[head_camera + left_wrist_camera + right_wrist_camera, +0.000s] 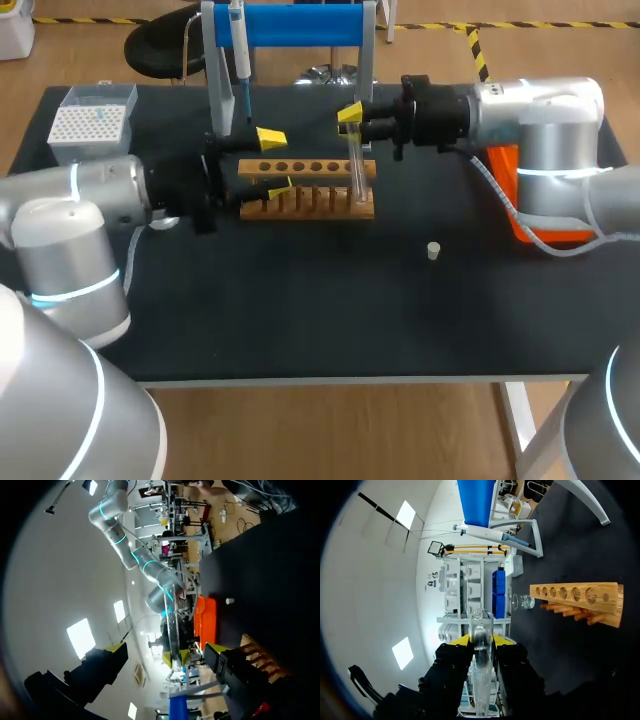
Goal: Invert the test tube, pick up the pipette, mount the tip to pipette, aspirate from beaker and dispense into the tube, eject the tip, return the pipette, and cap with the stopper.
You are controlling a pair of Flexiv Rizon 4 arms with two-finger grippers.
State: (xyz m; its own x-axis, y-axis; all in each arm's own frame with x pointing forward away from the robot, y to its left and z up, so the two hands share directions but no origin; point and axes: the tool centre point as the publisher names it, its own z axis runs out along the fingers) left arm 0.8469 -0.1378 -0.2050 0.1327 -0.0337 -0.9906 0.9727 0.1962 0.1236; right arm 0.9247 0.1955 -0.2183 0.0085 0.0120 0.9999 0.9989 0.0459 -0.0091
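Your right gripper (352, 120) is pinching the test tube (356, 170); left gripper (275, 162) is gaping.
You're likely risking glass clipping the rack (310, 212) while inverting.

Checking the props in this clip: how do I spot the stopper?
Find the wooden test tube rack in the middle of the black table. Nearer the front edge, toward the right arm's side, a small cream-white cylindrical stopper stands alone, touching nothing.
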